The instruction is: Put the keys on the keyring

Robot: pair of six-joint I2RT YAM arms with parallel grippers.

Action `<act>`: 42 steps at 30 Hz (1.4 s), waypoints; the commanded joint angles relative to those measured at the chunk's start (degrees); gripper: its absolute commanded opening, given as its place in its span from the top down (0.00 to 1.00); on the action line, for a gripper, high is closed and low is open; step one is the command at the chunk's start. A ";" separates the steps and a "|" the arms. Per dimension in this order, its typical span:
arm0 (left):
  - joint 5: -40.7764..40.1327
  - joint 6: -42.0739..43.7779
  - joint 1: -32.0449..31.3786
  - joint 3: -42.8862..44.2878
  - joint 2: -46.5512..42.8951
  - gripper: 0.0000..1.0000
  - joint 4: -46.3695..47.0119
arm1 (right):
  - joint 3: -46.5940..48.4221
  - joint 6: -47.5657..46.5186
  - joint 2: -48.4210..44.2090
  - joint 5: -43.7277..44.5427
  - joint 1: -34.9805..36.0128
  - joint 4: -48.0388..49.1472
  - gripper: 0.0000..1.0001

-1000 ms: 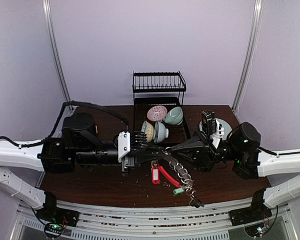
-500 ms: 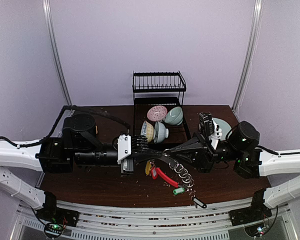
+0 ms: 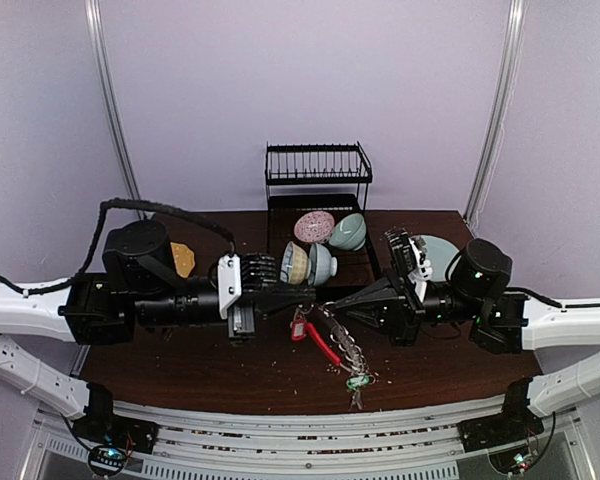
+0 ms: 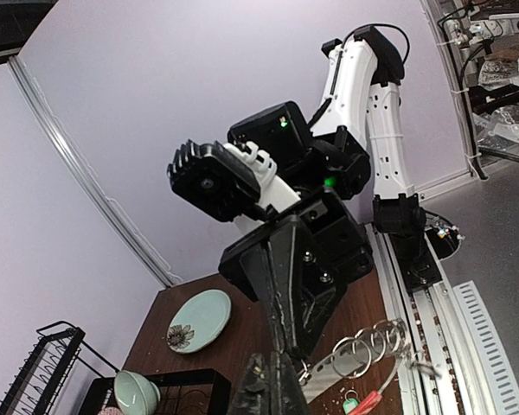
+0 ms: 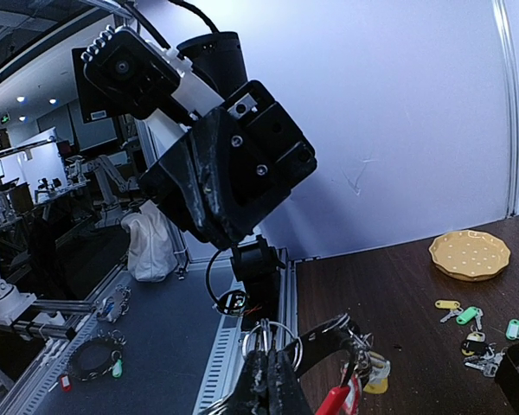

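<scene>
Once closed left gripper [image 3: 306, 299] fully before rack [image 3: 318, 176], shifted both arms leftward; swung loose end of keyring [image 3: 330, 346] in beneath grip. Kept right gripper [image 3: 326, 304] pinched on keyring, before rack. Saw red-tagged key [image 3: 298, 327] dangling under left tips; could not tell what left pinched. Judged threading underway, unfinished.

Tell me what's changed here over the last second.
Both arms shifted left, uncovering a yellow plate behind the left arm. The left gripper closed fully. The keyring, hanging where the grippers meet, swung left with them, its loose end now by the green tag. The right gripper stayed shut; the bowls and rack did not move.
</scene>
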 commanded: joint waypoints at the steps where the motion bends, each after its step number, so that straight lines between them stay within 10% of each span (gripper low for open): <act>1: 0.49 -0.58 -0.32 -0.01 0.70 1.00 -0.11 | 1.07 -0.78 -2.50 0.19 0.03 1.17 1.00; 13: -0.86 -3.42 -0.32 0.58 3.54 0.89 -2.79 | 1.27 1.64 -4.57 -4.85 0.02 4.43 1.00; 24: 6.10 -2.94 -0.19 1.47 1.42 0.54 -7.78 | 8.10 -12.64 -6.10 -12.12 -0.11 -19.80 1.00; 30: 9.38 -3.15 -0.17 3.70 7.08 0.51 -11.38 | 9.43 -14.01 -6.24 -12.12 -0.03 -22.22 1.00; 42: -15.34 -8.82 2.19 -1.55 1.23 0.40 -3.34 | 10.27 3.80 -7.33 52.88 5.54 -22.77 1.00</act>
